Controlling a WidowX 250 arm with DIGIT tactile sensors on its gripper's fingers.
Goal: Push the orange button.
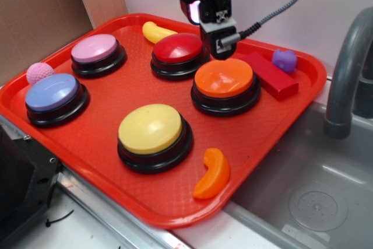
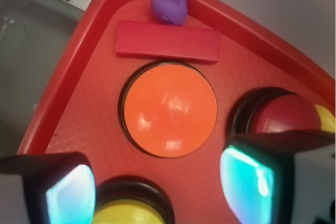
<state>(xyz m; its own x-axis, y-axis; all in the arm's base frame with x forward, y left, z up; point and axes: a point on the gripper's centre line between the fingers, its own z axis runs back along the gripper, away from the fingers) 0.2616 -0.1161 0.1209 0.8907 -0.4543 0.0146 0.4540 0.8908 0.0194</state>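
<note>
The orange button [image 1: 224,79] sits on its black base at the right middle of the red tray [image 1: 87,138]. My gripper [image 1: 220,48] hangs just above the button's far left edge, between it and the dark red button [image 1: 176,48]. In the wrist view the orange button [image 2: 169,110] lies ahead of the gripper [image 2: 160,187]. The two fingers stand wide apart with tray and part of the yellow button showing between them, so the gripper is open. It does not touch the button.
Yellow [image 1: 150,128], blue [image 1: 51,93] and pink [image 1: 94,48] buttons share the tray. A red block [image 1: 274,77] and purple toy [image 1: 284,59] lie behind the orange button. An orange wedge [image 1: 213,173] lies near the front edge. A sink [image 1: 309,190] and faucet [image 1: 344,80] stand to the right.
</note>
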